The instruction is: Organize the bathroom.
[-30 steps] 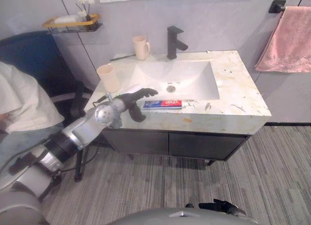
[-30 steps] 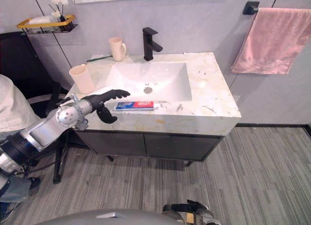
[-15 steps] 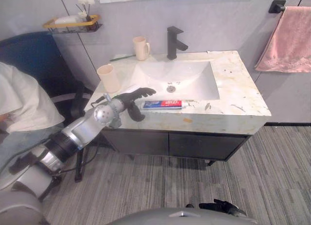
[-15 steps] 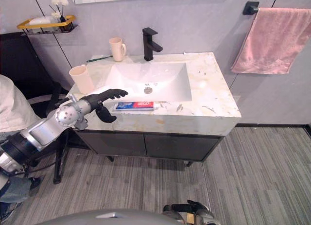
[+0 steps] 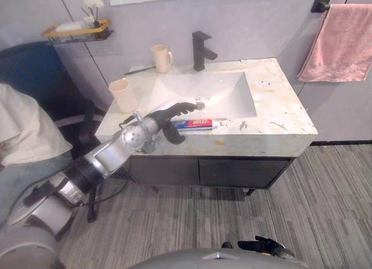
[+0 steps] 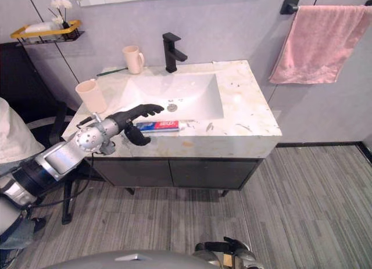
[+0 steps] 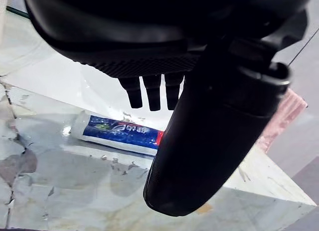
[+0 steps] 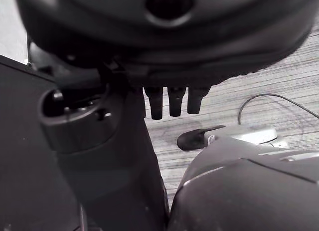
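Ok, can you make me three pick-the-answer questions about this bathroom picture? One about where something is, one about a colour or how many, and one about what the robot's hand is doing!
1. Where does the toothpaste tube lie?
A. in the basin
B. on the counter's front edge, before the basin
C. on the wall shelf

2. How many cups stand on the counter?
A. one
B. two
C. three

3. How is the left hand?
A. open above the toothpaste tube
C. curled round a cup
B. gripping the towel

Answers:
1 B: the tube rests on the marble strip in front of the basin.
2 B: one cup is at the left edge, one mug by the tap.
3 A: its fingers reach out straight and hold nothing.
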### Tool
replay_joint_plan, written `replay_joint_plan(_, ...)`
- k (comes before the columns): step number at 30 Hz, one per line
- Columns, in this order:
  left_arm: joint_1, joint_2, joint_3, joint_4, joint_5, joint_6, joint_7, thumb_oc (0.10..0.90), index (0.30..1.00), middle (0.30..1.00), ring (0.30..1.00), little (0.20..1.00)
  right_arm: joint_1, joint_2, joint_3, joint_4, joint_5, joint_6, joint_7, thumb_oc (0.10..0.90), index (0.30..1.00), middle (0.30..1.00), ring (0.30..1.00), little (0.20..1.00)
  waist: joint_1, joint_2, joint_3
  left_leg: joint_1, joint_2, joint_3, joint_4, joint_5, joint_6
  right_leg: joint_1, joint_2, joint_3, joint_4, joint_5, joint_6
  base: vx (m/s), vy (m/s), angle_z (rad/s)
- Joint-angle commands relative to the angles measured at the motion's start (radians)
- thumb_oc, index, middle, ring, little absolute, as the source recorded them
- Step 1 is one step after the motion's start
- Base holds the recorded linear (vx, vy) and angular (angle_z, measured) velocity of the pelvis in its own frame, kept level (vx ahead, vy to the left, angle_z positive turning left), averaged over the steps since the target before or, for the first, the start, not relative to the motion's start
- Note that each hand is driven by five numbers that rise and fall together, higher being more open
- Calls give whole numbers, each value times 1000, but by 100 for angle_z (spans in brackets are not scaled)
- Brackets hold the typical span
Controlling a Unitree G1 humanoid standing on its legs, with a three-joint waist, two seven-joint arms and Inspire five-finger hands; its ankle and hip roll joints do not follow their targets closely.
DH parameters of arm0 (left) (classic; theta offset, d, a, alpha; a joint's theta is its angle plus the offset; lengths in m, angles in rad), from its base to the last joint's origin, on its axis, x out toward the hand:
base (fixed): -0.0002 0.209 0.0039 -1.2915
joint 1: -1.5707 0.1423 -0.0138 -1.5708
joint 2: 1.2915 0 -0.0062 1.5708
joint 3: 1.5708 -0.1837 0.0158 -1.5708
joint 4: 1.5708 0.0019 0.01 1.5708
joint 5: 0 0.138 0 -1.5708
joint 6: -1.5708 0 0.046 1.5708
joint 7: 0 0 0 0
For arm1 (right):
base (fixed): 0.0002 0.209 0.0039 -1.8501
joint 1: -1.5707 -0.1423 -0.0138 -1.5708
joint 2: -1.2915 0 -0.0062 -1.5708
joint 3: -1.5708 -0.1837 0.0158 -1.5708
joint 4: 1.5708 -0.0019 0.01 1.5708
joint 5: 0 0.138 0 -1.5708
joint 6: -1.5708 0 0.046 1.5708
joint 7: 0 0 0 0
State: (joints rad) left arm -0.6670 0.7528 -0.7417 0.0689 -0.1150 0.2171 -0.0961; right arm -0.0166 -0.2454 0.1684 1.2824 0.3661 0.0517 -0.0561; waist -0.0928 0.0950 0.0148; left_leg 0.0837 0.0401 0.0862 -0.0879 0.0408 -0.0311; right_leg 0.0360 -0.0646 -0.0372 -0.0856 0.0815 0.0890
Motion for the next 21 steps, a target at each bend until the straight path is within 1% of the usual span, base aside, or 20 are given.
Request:
replay_joint_plan(1,-271,5,77,47,-10,-53,64,800,900,900,900,900,17,-58,42,42,-6,6,-10,800,900,900,900,900,-8,-40,2,17,-34,-18,26,-45,32,38,32,-38,-2,-46,-25,0,0,0)
replay_joint_plan(8,-278,-2,52,102,17,-39,33,800,900,900,900,900,19,-63,43,38,-13,8,-15,800,900,900,900,900,-18,-39,4,15,-30,-11,36,-45,31,39,36,-28,-2,-47,-29,15,-13,-6)
replay_joint_plan(14,-269,6,40,115,28,-36,10,800,900,900,900,900,21,-70,43,42,-13,6,-19,800,900,900,900,900,-18,-35,8,11,-30,-13,38,-44,28,36,35,-30,-2,-46,-28,2,0,-1)
replay_joint_plan(21,-286,9,26,134,39,-32,9,800,900,900,900,900,20,-72,45,50,-10,-1,-10,800,900,900,900,900,-17,-40,7,8,-29,-12,40,-42,29,35,35,-33,-2,-46,-27,0,0,0)
